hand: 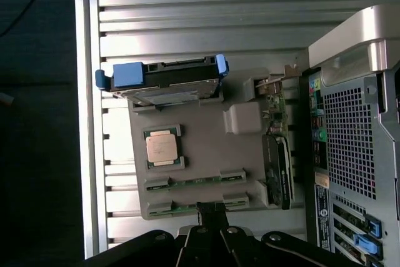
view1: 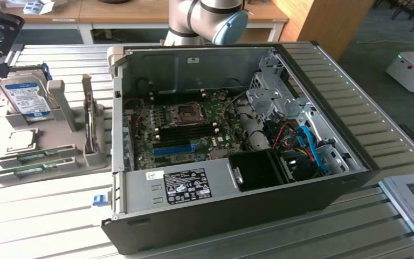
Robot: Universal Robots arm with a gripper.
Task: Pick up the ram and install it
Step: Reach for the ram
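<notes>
Ram (hand: 185, 207) is sitting edge-up in the gray holder (hand: 206, 154), directly beneath the tool (hand: 212, 207), which is hovering clenched and empty. Light, stiff and fragile, it is probably asking for a pinch across its thin faces, mid-length.

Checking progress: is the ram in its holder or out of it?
In the holder: the ram lies seated in the gray holder, beside a second stick; the shut gripper hovers above, holding nothing.
</notes>
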